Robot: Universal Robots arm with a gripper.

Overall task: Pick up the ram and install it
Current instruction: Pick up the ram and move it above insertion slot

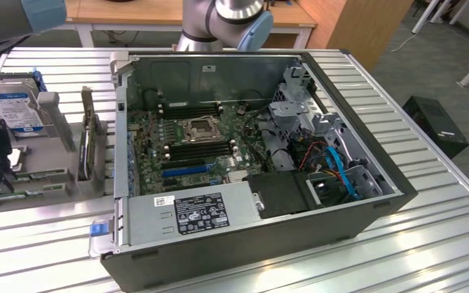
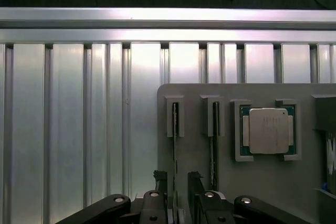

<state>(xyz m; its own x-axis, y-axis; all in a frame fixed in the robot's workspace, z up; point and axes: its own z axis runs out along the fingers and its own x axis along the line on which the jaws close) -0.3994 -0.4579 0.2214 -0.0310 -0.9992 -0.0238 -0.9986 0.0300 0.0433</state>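
My gripper [image 2: 177, 177] stood partly open, gripping nothing, fingers [image 2: 160, 178] straddling ram [image 2: 175, 150], upright in gray holder [image 2: 262, 182] at exterior view's left of PC case [image 1: 300, 207]. Ram not yet lifted. Pickup and install on motherboard [image 1: 187, 131] both left: 0 of 2 steps done.

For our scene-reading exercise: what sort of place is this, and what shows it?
Probably a robotics lab set up for computer assembly: an open PC case with its motherboard exposed, a slatted aluminium table, and a grey parts holder carrying a processor.
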